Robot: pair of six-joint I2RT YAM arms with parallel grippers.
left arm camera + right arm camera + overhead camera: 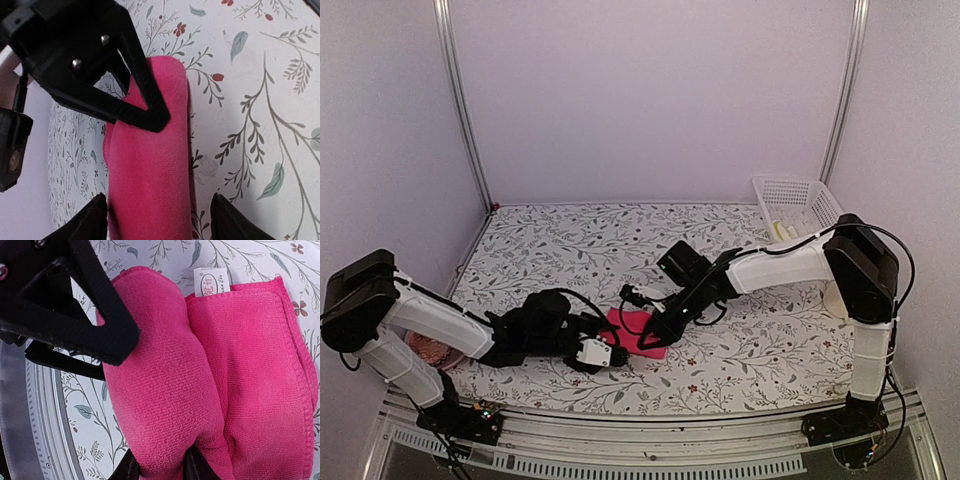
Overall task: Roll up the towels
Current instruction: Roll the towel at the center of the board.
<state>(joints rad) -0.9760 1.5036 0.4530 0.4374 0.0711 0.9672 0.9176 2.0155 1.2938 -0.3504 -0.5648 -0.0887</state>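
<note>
Pink towel (648,342), part rolled, mid-table near the front edge; both grippers on it.

Towel is bright magenta microfibre with a fine nubbly pile. One half is wound into a plump, rounded roll (165,375). The other half lies flat beside it with a stitched hem, and a small white label (212,281) shows at its top edge. Right gripper (160,467): jaws narrow, pinching one end of the roll, and the cloth is squeezed in between the fingers. Left gripper (157,220): jaws wide, astride the roll. One finger (95,220) touches the cloth, the other stands just clear of it. Fingers on both are black, triangular and ribbed along the gripping edge. Table (570,240) has a pale cover printed with grey-green leaf sprigs and small red flowers. A white slotted plastic basket (798,200) sits at the far right corner, well apart from the towel.
</note>
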